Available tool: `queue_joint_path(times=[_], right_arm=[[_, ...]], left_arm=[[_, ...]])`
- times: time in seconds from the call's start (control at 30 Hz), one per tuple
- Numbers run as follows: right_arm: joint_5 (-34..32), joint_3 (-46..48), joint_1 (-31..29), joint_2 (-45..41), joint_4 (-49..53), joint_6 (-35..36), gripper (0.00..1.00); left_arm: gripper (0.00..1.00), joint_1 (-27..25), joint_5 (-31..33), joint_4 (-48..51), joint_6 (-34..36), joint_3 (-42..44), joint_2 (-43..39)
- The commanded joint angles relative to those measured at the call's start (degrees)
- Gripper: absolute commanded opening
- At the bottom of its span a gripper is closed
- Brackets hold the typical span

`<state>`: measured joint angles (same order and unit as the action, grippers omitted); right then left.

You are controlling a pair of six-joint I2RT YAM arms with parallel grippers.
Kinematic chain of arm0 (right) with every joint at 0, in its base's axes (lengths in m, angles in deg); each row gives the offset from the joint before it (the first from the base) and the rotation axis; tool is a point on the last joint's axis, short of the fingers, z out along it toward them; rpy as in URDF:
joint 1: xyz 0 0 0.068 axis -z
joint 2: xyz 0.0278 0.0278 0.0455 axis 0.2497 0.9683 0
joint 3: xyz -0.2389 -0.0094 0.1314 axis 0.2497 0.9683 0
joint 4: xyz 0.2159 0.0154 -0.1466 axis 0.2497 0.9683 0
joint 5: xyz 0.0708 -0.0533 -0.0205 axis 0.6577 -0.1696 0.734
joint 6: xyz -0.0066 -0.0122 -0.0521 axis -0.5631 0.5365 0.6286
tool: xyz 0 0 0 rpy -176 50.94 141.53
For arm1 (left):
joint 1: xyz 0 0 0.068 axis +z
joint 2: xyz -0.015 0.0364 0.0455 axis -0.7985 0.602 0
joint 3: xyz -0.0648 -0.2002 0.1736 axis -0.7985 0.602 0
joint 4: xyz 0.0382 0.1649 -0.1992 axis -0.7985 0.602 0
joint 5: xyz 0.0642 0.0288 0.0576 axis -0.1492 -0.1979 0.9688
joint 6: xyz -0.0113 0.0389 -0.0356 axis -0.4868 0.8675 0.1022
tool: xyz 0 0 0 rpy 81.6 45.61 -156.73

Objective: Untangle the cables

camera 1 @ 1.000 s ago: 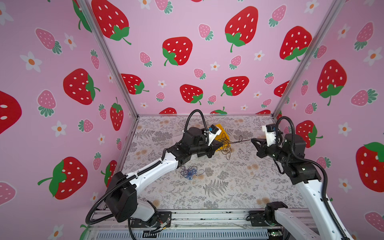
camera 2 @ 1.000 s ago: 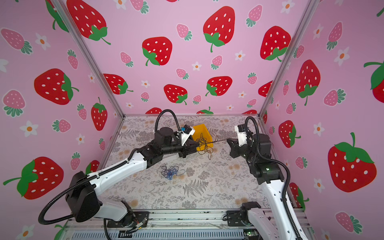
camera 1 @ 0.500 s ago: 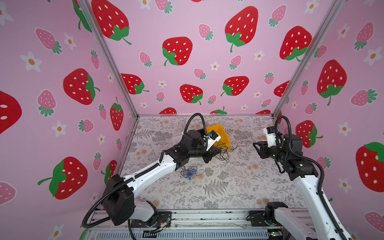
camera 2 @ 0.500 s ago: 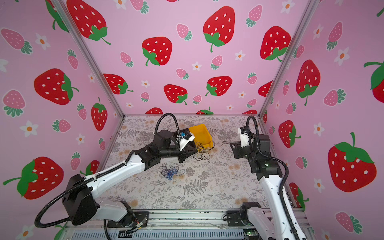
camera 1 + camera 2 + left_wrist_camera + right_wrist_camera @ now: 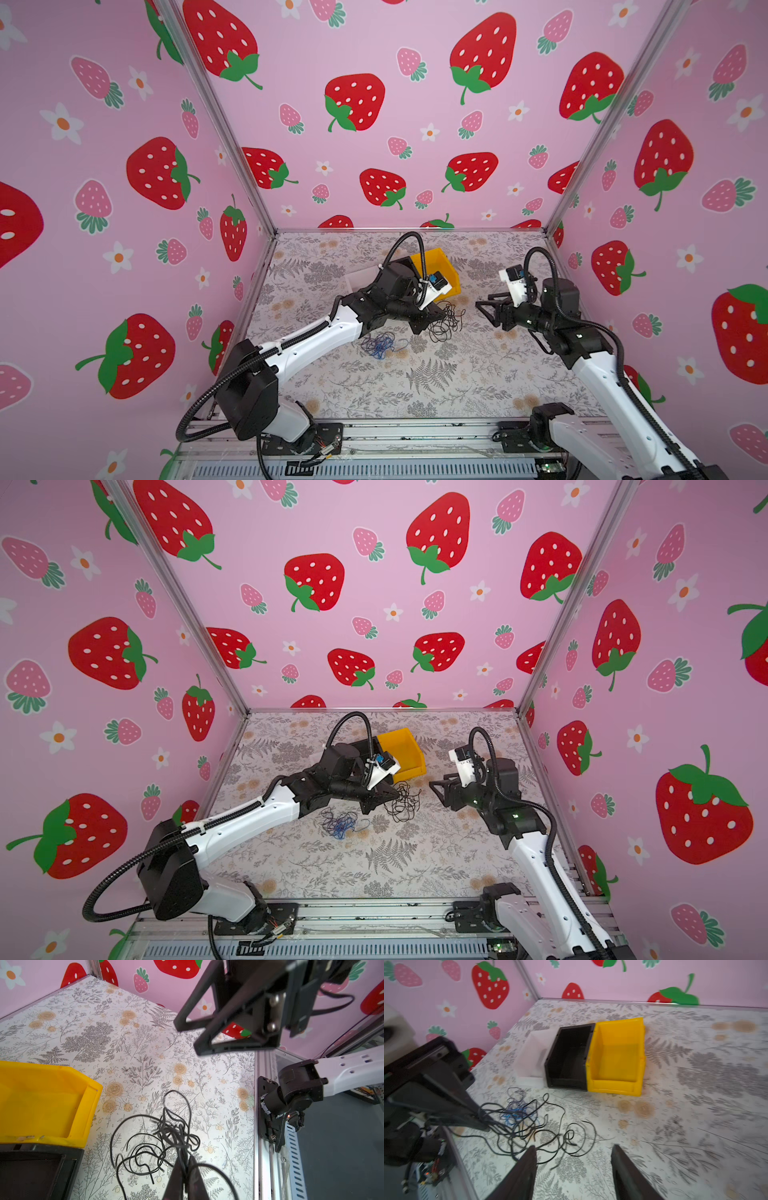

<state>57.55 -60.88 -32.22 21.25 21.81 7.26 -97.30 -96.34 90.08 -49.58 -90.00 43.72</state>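
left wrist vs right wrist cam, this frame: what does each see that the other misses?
Left wrist only: the right gripper seen from outside, jaws open and empty, plus the right arm's base mount at the table edge.

Right wrist only: the blue and purple cables, and the white bin beside the black bin.

Both: the black cables in a loose tangle, the left gripper shut on a strand of them, the yellow bin, part of the black bin, and the floral table.
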Motion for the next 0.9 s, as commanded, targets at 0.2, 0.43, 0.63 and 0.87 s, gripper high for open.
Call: queue_joint_path(times=[0.2,0.43,0.63,0.87], right_arm=[[7.4,5.1,-6.5,3.3,-15.6,-6.0,0.61],[10.0,6.9,-6.8,4.5,-20.6,-9.0,0.35],[5.3,6.6,-6.5,-0.8,-20.8,-8.2,0.01],[-2.9,4.8,-4.3,-5.0,-15.6,-5.5,0.00]], left_arm=[[0.07,-1.8,-2.2,1.1,5.3,-3.5,-0.3],[0.07,-2.4,-1.4,1.7,6.3,-4.4,0.2],[0.09,-2.5,0.1,2.7,7.2,-4.1,0.0],[0.13,-2.3,3.6,2.9,8.0,-1.5,-2.1]])
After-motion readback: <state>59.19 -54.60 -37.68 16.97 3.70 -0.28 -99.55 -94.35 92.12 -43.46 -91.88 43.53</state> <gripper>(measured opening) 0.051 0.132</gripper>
